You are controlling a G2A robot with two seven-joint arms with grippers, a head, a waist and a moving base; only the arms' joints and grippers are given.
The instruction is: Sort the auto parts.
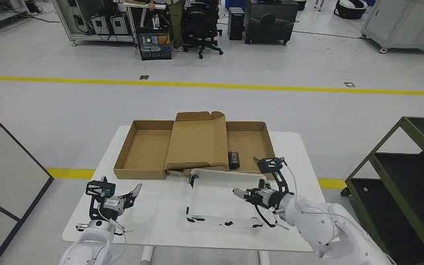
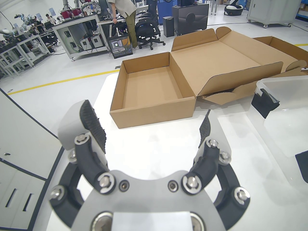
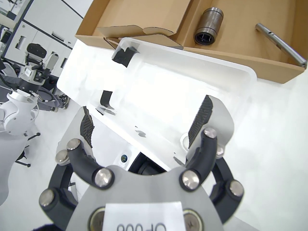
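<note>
Although the box [image 1: 149, 156] has two compartments, both parts lie in its right one. The bearing [image 3: 208, 26] is a short, dark steel cylinder on its side, glossy, with a thin groove near each end and a black hollow bore. It rests near the flap [image 1: 199, 142] that covers the middle of the box. The rod [image 3: 280, 44] is a slim, bright metal shaft with a small notch. It leans with one end propped up beside the bearing, apart from it, on the side away from the flap.

The box is plain brown cardboard, shallow and straight-walled, and its left compartment shows a bare floor. Just in front of the box stands the bin [image 2: 281, 79], a clear plastic tub with rounded corners and black tape patches, on the smooth white table [image 1: 159, 212].

The left gripper [image 2: 149, 126] hovers low over the table in front of the box's left compartment, pointing at it. Its fingers are spread wide with nothing between them, and the black ribbed pads [image 2: 92, 121] face each other. The right gripper [image 3: 144, 121] hangs over the bin in front of the box's right compartment, tilted down, also spread wide and holding nothing.
</note>
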